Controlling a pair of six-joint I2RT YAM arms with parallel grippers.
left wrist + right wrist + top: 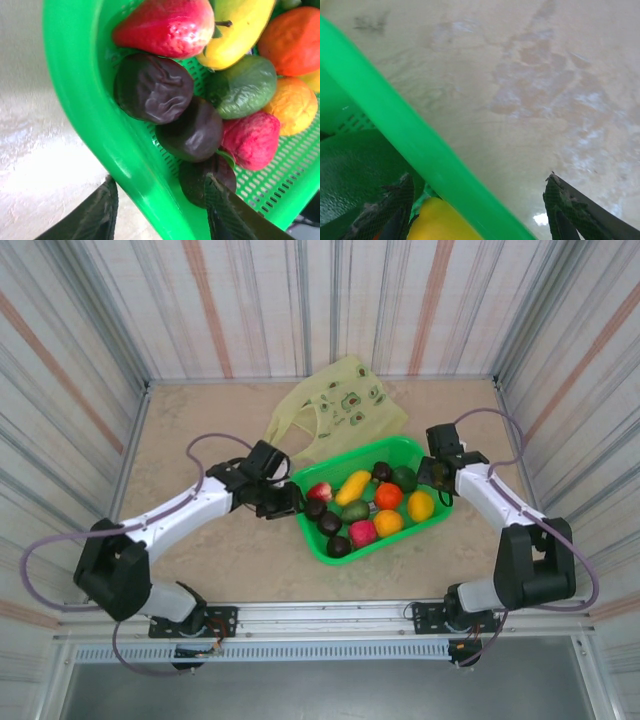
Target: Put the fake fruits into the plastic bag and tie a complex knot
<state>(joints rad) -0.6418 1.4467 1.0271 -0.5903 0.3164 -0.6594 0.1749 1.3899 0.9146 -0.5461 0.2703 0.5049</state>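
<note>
The fake fruits (365, 505) lie heaped in a bright green basket (404, 445): red, yellow, orange, pink, green and dark ones. The plastic bag (340, 405), pale yellow-green and flat, lies behind the basket. My left gripper (290, 500) straddles the basket's left wall (100, 115); its jaws are open, one finger outside, the other inside by a dark fruit (200, 177). A red fruit (162, 25) and a wrinkled dark one (152, 87) sit just beyond. My right gripper (440, 472) is open across the right rim (410, 135), with a yellow fruit (437, 222) beside its inner finger.
Striped walls close off the beige table (200, 420) on three sides. Bare tabletop (530, 90) lies outside the basket's right rim. The arm bases are bolted to a rail (330, 615) along the near edge.
</note>
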